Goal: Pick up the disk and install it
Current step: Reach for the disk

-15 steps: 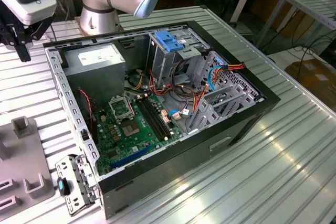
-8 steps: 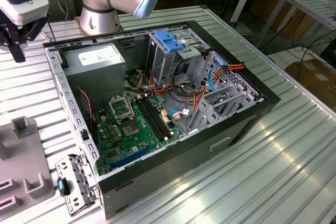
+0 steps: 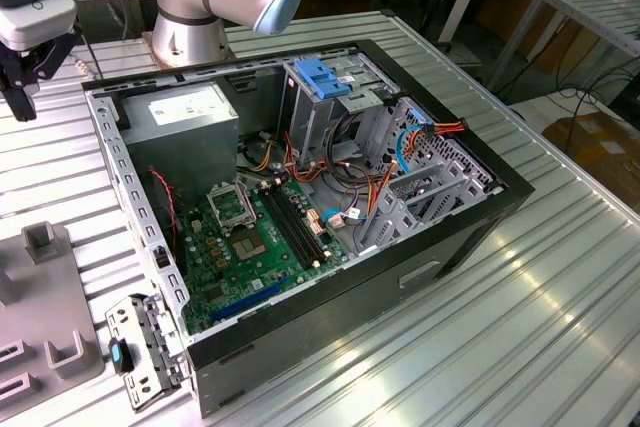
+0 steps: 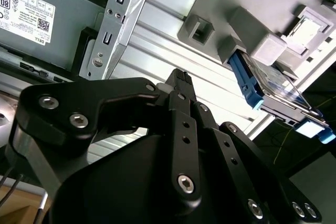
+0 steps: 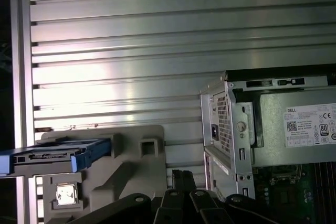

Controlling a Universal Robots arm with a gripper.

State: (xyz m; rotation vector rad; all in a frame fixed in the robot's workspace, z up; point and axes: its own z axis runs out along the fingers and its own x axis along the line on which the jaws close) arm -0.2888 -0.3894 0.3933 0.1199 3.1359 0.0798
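I read the gripper as clenched on nothing: its black fingertips meet with no part between them. It hangs over the ribbed aluminium tabletop, beside the corner of the open computer case that houses the power supply. The disk is held in a slot of the grey fixture, which lies on the tabletop beside the case. Its blue carrier frame faces outward, and one end reaches past the tabletop's edge. Gripper and disk are apart, not touching. Inside the case, the drive cage with the blue handle stands next to the power supply, on the side toward the arm's base.
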